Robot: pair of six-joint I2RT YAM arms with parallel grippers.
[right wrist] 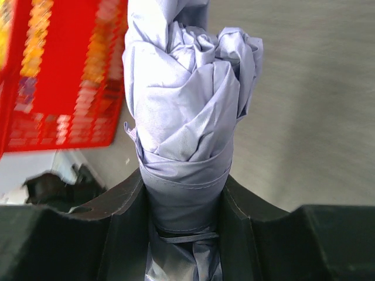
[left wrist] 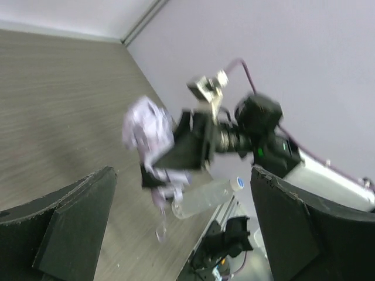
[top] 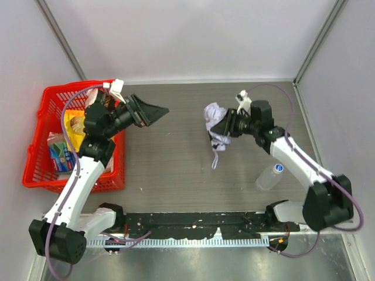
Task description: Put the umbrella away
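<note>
Within the clenched right end effector [right wrist: 183, 182], the umbrella [right wrist: 187, 99]; left end effector [left wrist: 183, 181] released, apart.

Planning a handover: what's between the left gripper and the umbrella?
Only bare tabletop, seen in the top view, between left gripper and umbrella.

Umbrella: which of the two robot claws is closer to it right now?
Right. The right gripper is clamped around the folded umbrella. The left gripper hangs open well off to the side, near the red basket, not touching the umbrella.
</note>
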